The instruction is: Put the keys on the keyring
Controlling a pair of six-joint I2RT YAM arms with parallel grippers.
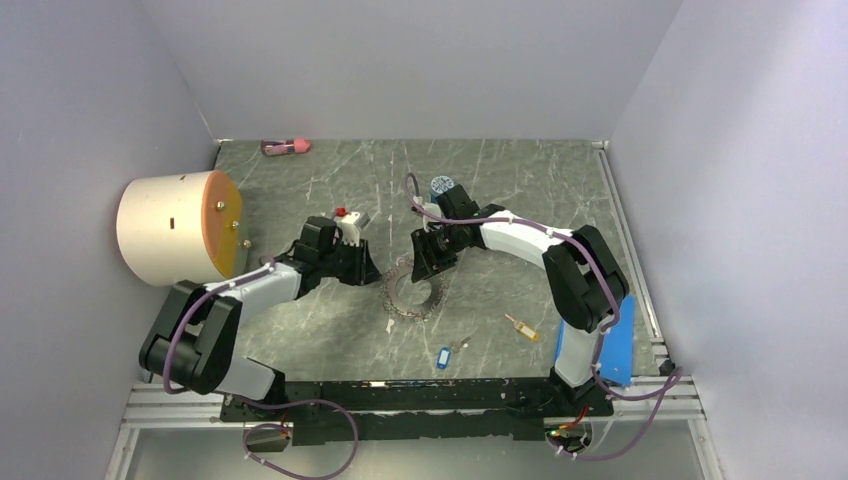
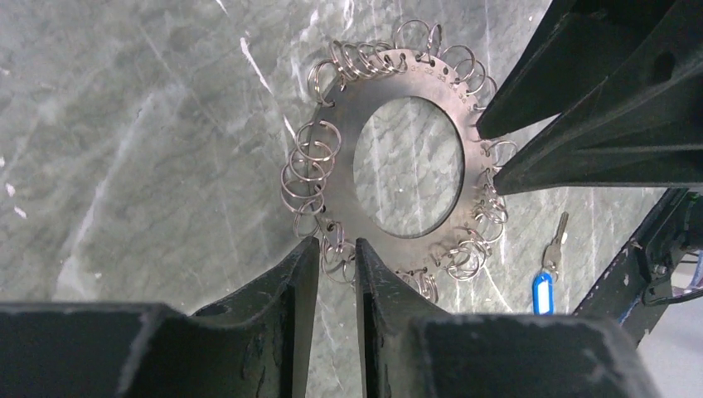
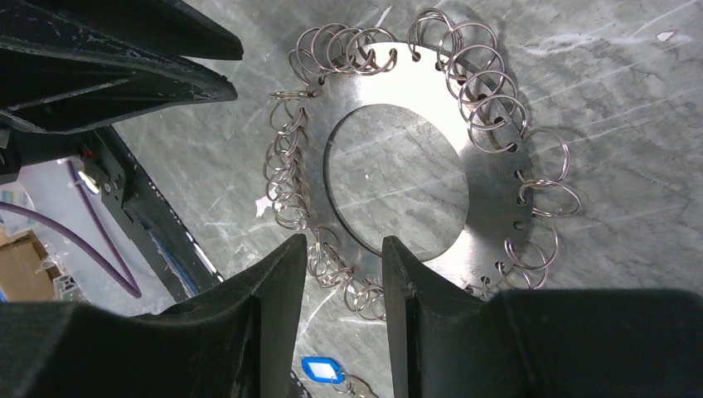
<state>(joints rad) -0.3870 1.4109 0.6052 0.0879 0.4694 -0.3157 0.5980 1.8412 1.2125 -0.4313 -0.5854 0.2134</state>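
Note:
The keyring (image 1: 411,292) is a flat metal disc with a round hole and many small split rings on its rim, lying mid-table. It fills the left wrist view (image 2: 344,186) and the right wrist view (image 3: 489,186). My left gripper (image 1: 370,272) is at its left edge; in the wrist view its jaws (image 2: 336,247) are nearly together, above the small rim rings. My right gripper (image 1: 425,268) is at its far edge, jaws (image 3: 344,245) apart over the rim. The blue-tagged key (image 1: 444,356) and the yellow-headed key (image 1: 520,327) lie loose nearer the bases. The blue tag also shows in both wrist views (image 2: 542,292) (image 3: 322,370).
A white cylinder with an orange face (image 1: 175,228) lies on its side at the left wall. A round blue jar (image 1: 443,186) stands just behind my right wrist. A pink object (image 1: 286,147) lies at the far edge. A blue panel (image 1: 612,345) leans beside the right base.

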